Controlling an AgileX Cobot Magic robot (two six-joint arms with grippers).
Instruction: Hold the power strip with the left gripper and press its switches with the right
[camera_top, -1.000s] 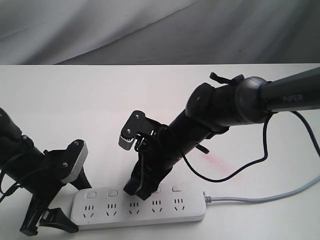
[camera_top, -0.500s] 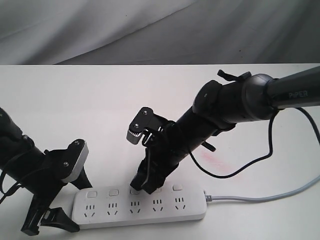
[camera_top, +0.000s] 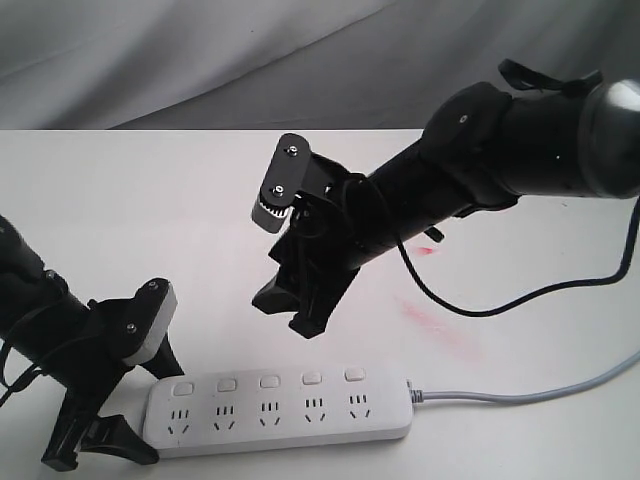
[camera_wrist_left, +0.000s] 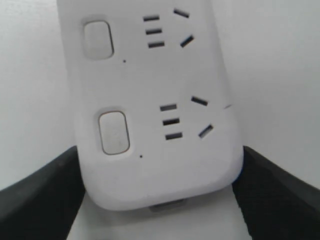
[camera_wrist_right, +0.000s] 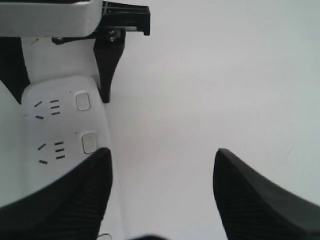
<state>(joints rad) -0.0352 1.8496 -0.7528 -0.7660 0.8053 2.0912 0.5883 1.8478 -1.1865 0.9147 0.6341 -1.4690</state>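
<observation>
your left end effector (camera_wrist_left: 159, 165): clamped on power strip (camera_top: 280, 408) end | your right end effector (camera_top: 288, 312): fingers apart, gripping nothing, switches (camera_top: 269, 381) below it (not touching) | strip flat on table (camera_top: 150, 200)

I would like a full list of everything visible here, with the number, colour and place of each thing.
power strip: one, white, flat on the table, near the camera
switches: five, white, in a row along the strip's far side
cord: one, grey, running from the strip's right end
red smears: a few, faint, on the table right of centre
table: one, white
cloth: one, grey, behind the table
left fingers: two, black, closed on the strip's left end
right fingers: two, black, open, in the air above the strip
</observation>
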